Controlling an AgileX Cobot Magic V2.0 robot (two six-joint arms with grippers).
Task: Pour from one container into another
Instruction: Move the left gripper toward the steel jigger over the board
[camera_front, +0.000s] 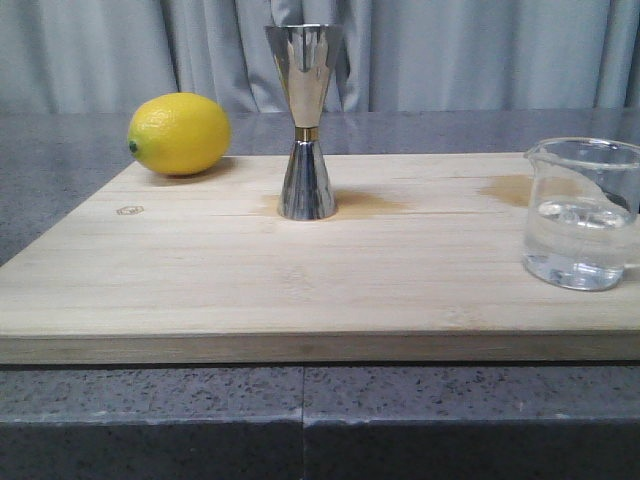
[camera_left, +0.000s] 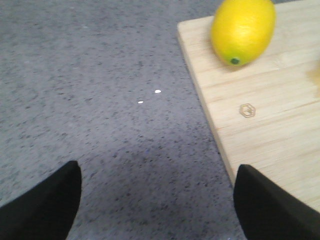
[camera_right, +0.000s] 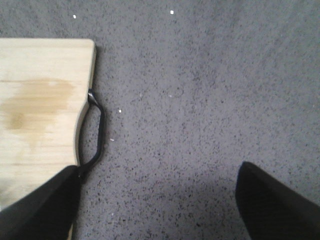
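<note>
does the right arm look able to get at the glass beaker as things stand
Probably yes. The beaker stands alone at the right end of the wooden board, well apart from the jigger and lemon. The right gripper is open over bare counter beside the board's right edge.

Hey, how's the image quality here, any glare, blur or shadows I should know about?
Front view: sharp overall, the steel jigger mirrors bright streaks, and the glass beaker is cut off by the right edge. Left wrist view: slightly soft, the lemon blurred, a shadow on the counter near the open left hand. Right wrist view: sharper, a similar shadow by the open right hand.
</note>
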